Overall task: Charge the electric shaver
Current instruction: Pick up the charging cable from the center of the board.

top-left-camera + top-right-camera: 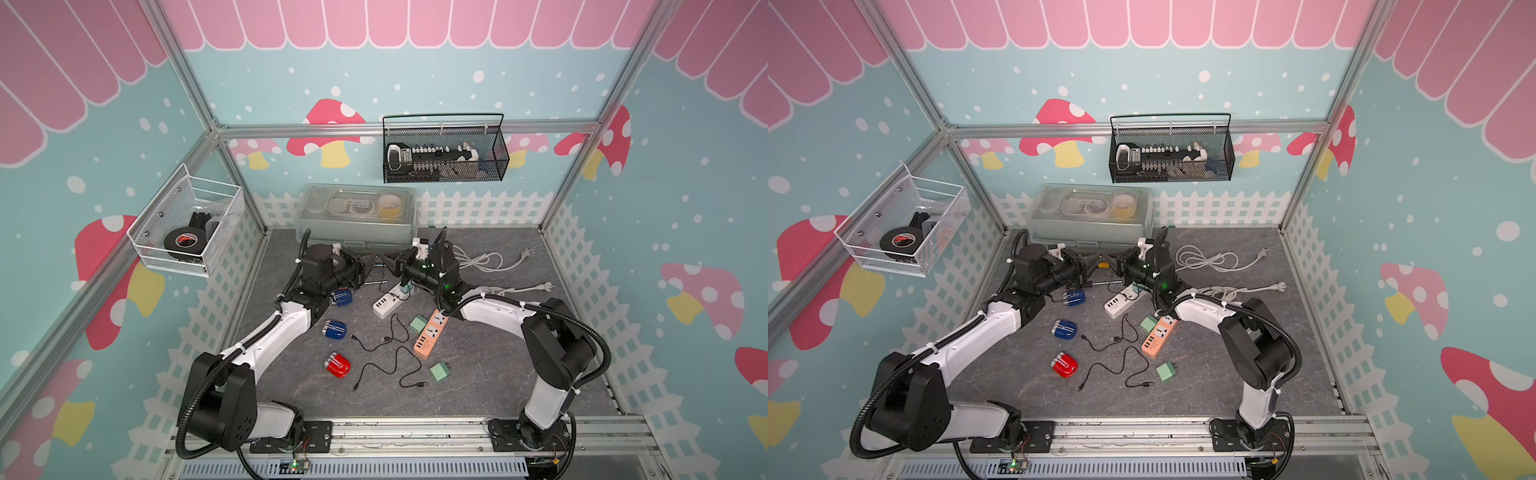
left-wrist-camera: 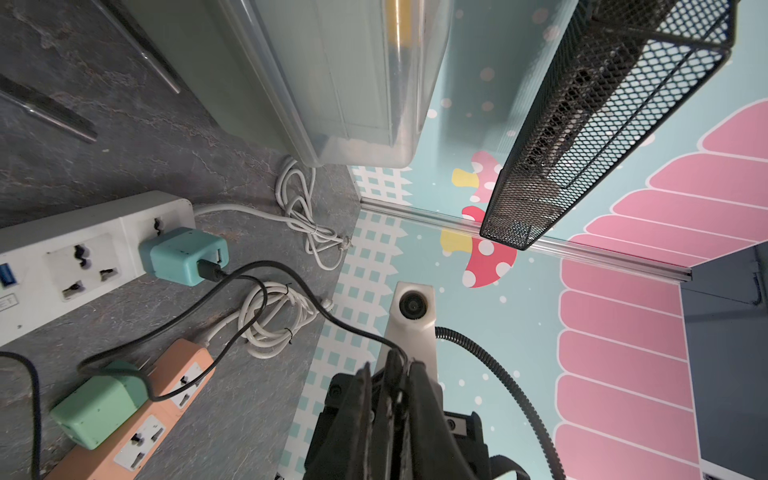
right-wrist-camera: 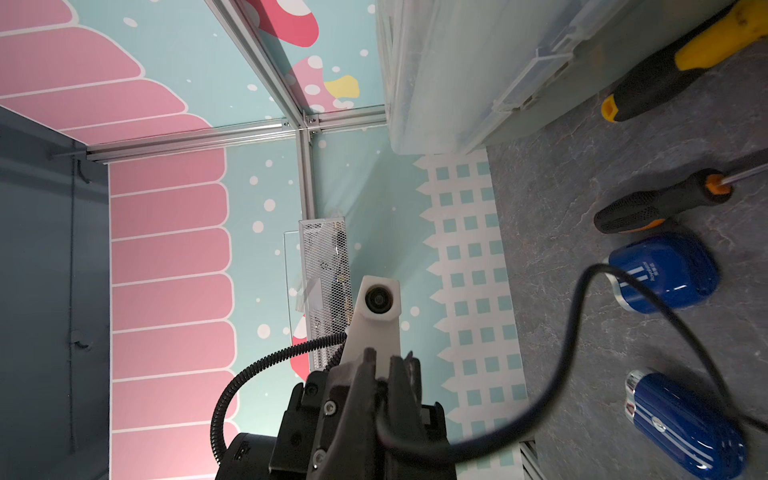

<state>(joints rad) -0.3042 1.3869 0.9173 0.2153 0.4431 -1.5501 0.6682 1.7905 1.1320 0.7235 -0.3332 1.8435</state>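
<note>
Claws: right claw [image 1: 383, 259] and left claw [image 1: 372, 261] are nose to nose, up off the grey mat [image 1: 478, 374], right in front of the clear lidded box [image 1: 353, 232].
Right claw grip: pinched fully closed on the black charging cable [image 3: 457, 449].
Left claw grip: jaws nearly together at that same bit of cable, but honestly can't tell if it's got hold or is just touching.
Cable: one way it runs to a USB plug sitting in the teal charger [image 2: 183, 255], which is in the white power strip [image 2: 37, 249]. The other end is at the claws.
Shaver: lying on the mat just beside the left arm [image 1: 286, 328], near the claws. A second blue shaver [image 1: 334, 329] and a red shaver [image 1: 337, 365] lie further toward the front.
Handling: my guess is small, light, hard glossy shell, rounded so probably slippery. Take it across the flat sides mid-body, off the silver head. Cable's floppy, so pinch the stiff plug end.
Writing: blue shaver's shell seems to say Royalstar, tiny though. On the strip only "ET" of some label shows.
</note>
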